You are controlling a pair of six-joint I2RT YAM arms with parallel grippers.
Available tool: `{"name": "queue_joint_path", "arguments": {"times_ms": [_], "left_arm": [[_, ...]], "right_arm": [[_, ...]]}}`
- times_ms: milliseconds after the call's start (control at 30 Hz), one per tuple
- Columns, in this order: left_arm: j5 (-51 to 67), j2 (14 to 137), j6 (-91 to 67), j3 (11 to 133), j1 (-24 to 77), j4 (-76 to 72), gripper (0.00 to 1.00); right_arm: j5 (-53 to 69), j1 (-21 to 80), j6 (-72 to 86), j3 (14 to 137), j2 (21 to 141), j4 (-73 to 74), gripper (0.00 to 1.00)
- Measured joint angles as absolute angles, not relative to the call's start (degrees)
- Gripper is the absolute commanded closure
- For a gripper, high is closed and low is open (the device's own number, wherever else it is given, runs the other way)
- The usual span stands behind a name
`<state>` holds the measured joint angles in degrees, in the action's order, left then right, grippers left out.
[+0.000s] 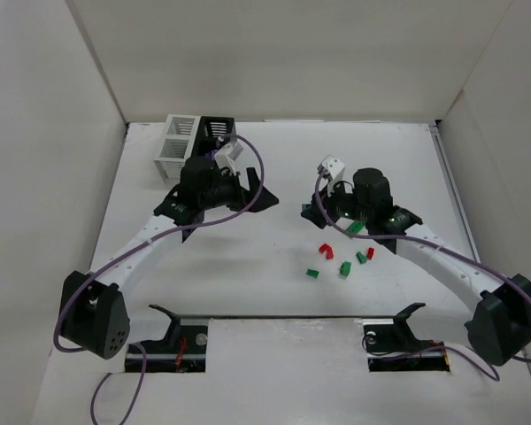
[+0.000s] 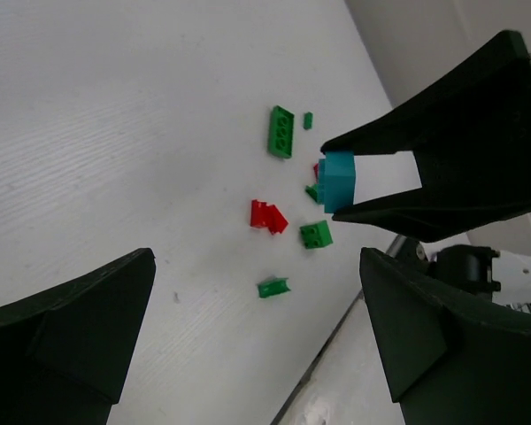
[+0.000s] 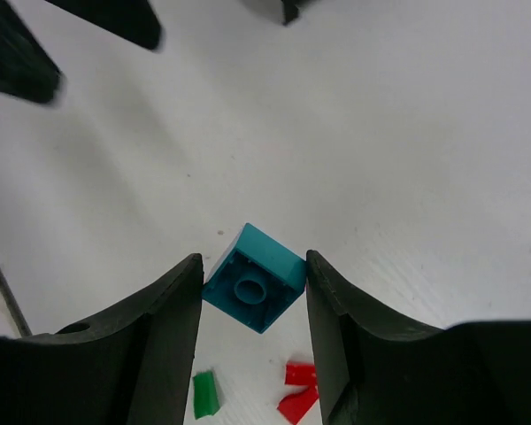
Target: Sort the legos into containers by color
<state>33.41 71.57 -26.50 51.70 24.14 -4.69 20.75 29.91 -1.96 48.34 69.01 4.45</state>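
Observation:
My right gripper (image 3: 254,266) is shut on a teal lego (image 3: 254,276), held cornerwise between both fingers and lifted above the table. The left wrist view shows that same teal lego (image 2: 339,181) pinched in the right gripper (image 2: 336,181). On the table below lie loose legos: red ones (image 1: 327,251) and green ones (image 1: 345,267), also seen as a red pair (image 2: 267,216) and a green brick (image 2: 316,234). My left gripper (image 2: 257,257) is open and holds nothing; it hangs near the containers, a white box (image 1: 179,142) joined to a black box (image 1: 217,131).
White walls enclose the table on three sides. A long green lego (image 2: 281,131) lies farther out, and a small green piece (image 2: 273,287) sits near a dark groove along the table's front edge. The two arms' grippers face each other mid-table.

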Motion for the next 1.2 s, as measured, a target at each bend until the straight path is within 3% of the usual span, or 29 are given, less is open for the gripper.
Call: {"name": "queue_joint_path", "arguments": {"times_ms": [200,467,600,767,800,900,1033,1167,1200], "left_arm": [[34.72,75.00,-26.81,55.51,31.46,-5.48,0.00],[34.92,75.83,-28.49,56.25,32.23,-7.73,0.00],[32.82,76.16,-28.62,56.36,33.39,-6.94,0.07],[29.39,77.41,-28.23,58.22,35.00,-3.66,0.32],[28.93,77.56,-28.10,58.50,35.29,-3.40,0.45],[28.16,77.84,-27.51,58.81,35.62,-2.48,0.60],[27.81,78.00,-26.98,58.98,35.97,-1.58,0.64],[28.25,78.00,-26.48,59.48,36.01,-1.17,0.80],[28.36,78.00,-26.39,59.59,36.01,-1.06,0.89]], "right_arm": [[29.74,31.92,-11.55,51.92,69.32,2.83,0.68],[32.16,35.99,-17.02,54.68,72.14,2.59,0.68],[31.55,37.21,-18.37,55.29,72.84,2.63,0.68],[29.69,37.98,-19.07,55.44,72.84,3.01,0.68],[29.34,37.98,-19.18,55.44,72.84,3.09,0.68],[28.10,37.98,-19.35,55.51,72.84,3.05,0.68],[26.63,37.98,-19.40,55.68,72.84,3.31,0.68],[25.23,38.09,-19.42,55.86,72.79,3.46,0.66],[24.97,38.09,-19.42,55.86,72.79,3.46,0.65]]}}
